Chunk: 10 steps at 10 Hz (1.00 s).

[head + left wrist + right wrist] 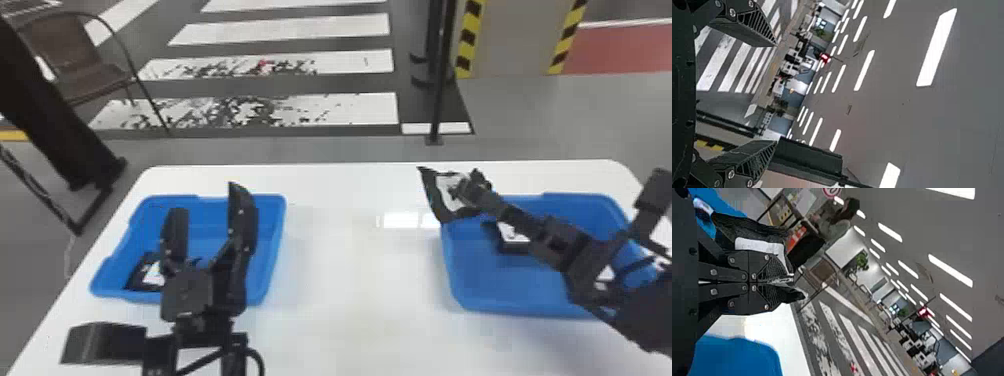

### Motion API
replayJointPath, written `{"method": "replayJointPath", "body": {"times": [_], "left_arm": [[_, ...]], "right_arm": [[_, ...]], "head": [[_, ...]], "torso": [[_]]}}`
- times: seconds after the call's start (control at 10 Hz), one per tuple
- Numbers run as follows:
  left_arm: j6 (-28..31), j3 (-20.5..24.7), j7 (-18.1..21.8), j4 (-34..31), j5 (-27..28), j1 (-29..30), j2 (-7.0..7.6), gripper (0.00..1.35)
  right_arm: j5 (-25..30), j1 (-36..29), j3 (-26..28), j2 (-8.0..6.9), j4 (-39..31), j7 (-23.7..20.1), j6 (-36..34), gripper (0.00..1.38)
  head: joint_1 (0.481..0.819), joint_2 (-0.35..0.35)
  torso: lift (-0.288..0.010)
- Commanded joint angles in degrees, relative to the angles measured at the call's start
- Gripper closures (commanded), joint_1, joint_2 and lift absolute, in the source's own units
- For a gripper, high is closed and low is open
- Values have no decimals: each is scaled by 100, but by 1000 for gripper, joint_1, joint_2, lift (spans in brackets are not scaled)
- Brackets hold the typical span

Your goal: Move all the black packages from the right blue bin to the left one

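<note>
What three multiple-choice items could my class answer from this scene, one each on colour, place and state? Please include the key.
1. What colour are the left bin and right bin?
A red B blue C green
2. Where is the package held by the right gripper?
A inside the left bin B on the floor C at the right bin's far left corner
3. How is the left gripper?
A open B shut C holding a package

Key:
1 B: both show blue walls.
2 C: it overlaps that corner.
3 A: its fingers stand apart.

Head cam's looking forward and down from above the table [345,280]. Wrist cams face outward; all catch the floor stripes [295,30].
</note>
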State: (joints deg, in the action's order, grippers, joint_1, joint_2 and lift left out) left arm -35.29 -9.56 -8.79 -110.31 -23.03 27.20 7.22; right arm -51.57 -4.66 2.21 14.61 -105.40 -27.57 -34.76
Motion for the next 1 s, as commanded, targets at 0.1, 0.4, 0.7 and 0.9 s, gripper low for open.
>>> {"method": "replayJointPath", "body": {"times": [0.1, 0.4, 0.7, 0.9], "left_arm": [[379, -872, 17, 0, -530, -175, 201, 173], [533, -1706, 202, -43, -1261, -344, 430, 173], [716, -2026, 255, -99, -1330, -485, 535, 173], [786, -1969, 264, -99, -1307, -471, 518, 174]], "right_arm": [[-476, 368, -884, 77, 113, -38, 200, 1220], [-624, 537, -1410, 103, 324, -47, 312, 1220], [-807, 607, -1787, 121, 366, -47, 312, 1220], [-955, 621, -2049, 138, 366, -47, 312, 1220]], "head": [[695, 153], [695, 143], [695, 112], [695, 121]], "torso": [[-154], [-154], [-154], [-154]]}}
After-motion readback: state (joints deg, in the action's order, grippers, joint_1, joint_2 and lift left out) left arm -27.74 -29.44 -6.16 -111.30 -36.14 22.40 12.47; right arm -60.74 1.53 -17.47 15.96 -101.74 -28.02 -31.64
